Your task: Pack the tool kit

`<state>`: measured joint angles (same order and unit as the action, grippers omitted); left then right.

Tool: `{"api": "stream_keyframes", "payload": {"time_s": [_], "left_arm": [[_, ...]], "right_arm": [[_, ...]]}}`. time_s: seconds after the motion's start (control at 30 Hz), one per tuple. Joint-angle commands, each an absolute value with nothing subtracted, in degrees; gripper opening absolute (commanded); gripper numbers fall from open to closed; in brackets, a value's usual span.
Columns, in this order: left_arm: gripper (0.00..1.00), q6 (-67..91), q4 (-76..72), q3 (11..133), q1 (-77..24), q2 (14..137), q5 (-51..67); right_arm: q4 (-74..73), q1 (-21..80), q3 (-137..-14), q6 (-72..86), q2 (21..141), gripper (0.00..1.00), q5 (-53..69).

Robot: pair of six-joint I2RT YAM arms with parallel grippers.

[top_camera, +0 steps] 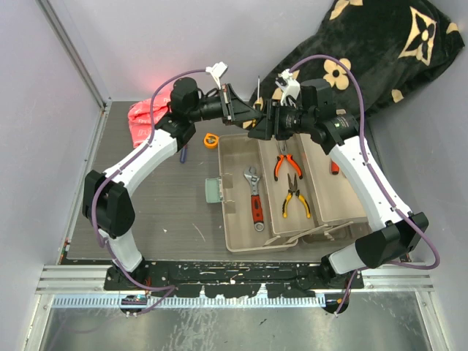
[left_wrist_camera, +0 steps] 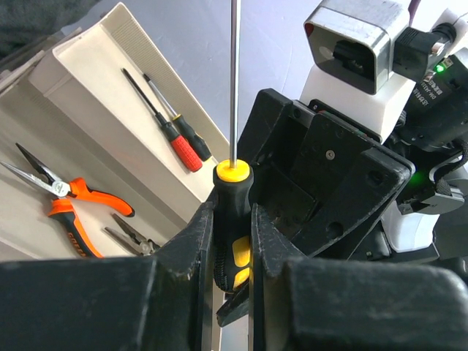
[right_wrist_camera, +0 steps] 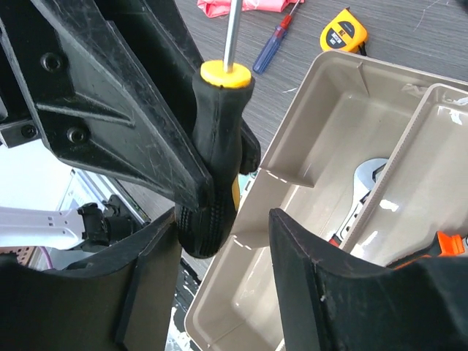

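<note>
The tabletop (top_camera: 161,212) is dark grey wood grain, boxed in by pale walls (top_camera: 51,110); a black flowered blanket (top_camera: 380,51) is bunched in the far right corner and a red bag (top_camera: 142,117) lies at the far left. The toolbox (top_camera: 238,157) sits open in the middle, its beige trays side by side; the wrench (top_camera: 254,196) lies in the left tray, the orange pliers (top_camera: 284,165) and yellow pliers (top_camera: 295,196) in the next, and two screwdrivers (left_wrist_camera: 183,150) in the one beyond. The tape measure (top_camera: 210,140) and a blue screwdriver (top_camera: 183,152) lie on the tabletop just left of the box.

Both my arms reach forward and bend inward, so the wrists meet above the far edge of the toolbox, facing each other.

My left fingers (top_camera: 248,113) are clenched on the black and yellow screwdriver (left_wrist_camera: 232,183), gripping the handle with the steel shaft pointing away; it is up in the air, over the box's far rim. My right fingers (top_camera: 260,130) stand parted on either side of the butt of that handle; a gap shows beside one of them, so they have no grip on it.
</note>
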<state>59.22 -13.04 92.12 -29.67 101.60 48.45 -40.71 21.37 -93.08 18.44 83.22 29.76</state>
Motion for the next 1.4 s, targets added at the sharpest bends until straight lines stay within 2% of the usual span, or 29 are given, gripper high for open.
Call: {"api": "stream_keyframes", "payload": {"time_s": [0.0,0.13,0.2,0.23,0.33,0.37,0.4,0.5,0.57,0.63,0.77,0.97,1.07,1.23,1.37], "left_arm": [[0.0,60.2,-17.5,91.7,-30.8,98.5,50.6],[0.0,60.3,-17.8,91.6,-31.3,98.7,50.9],[0.0,60.3,-18.0,91.7,-31.5,98.7,50.9],[0.0,60.4,-17.9,91.6,-31.6,98.8,51.0],[0.0,60.3,-17.7,92.1,-31.6,98.9,50.7],[0.02,60.2,-17.0,92.2,-31.6,98.9,50.2],[0.13,59.2,-15.8,92.5,-31.5,98.9,49.6],[0.59,56.3,-10.8,93.3,-30.2,98.9,46.5],[0.77,55.5,-8.7,93.6,-28.1,98.9,44.3],[0.9,54.9,-6.8,94.1,-25.2,98.9,42.4],[0.91,51.1,-2.6,94.3,-19.3,98.9,39.5],[0.88,39.5,8.9,91.9,-13.9,97.4,35.6],[0.88,35.6,11.6,89.9,-13.6,96.1,35.4],[0.88,32.5,14.4,88.3,-13.5,95.9,34.7],[0.88,31.4,15.9,88.7,-13.5,96.5,34.3]], "right_arm": [[-37.3,21.6,-94.6,18.6,83.5,0.54,29.0],[-37.0,21.7,-94.7,18.8,83.8,0.53,29.1],[-37.0,21.6,-94.6,18.8,83.8,0.48,29.0],[-37.0,21.7,-94.6,18.7,83.8,0.41,28.9],[-37.3,21.6,-94.6,18.7,84.0,0.11,28.5],[-37.5,21.6,-94.6,18.7,84.0,0.05,28.1],[-37.8,21.6,-94.8,18.7,84.0,0.02,27.4],[-40.4,21.6,-96.4,17.8,83.8,0.01,23.4],[-43.3,21.4,-98.4,16.6,83.9,0.01,19.9],[-47.2,21.0,-100.7,15.1,84.0,0.01,15.7],[-55.6,18.4,-105.3,12.5,84.0,0.01,6.2],[-71.6,7.7,-111.2,8.6,85.7,0.01,-6.7],[-74.7,5.6,-107.7,7.1,84.8,0.01,-10.8],[-74.5,4.9,-97.4,7.7,83.1,0.01,-9.0],[-73.8,4.9,-93.7,7.8,82.6,0.01,-8.0]]}}
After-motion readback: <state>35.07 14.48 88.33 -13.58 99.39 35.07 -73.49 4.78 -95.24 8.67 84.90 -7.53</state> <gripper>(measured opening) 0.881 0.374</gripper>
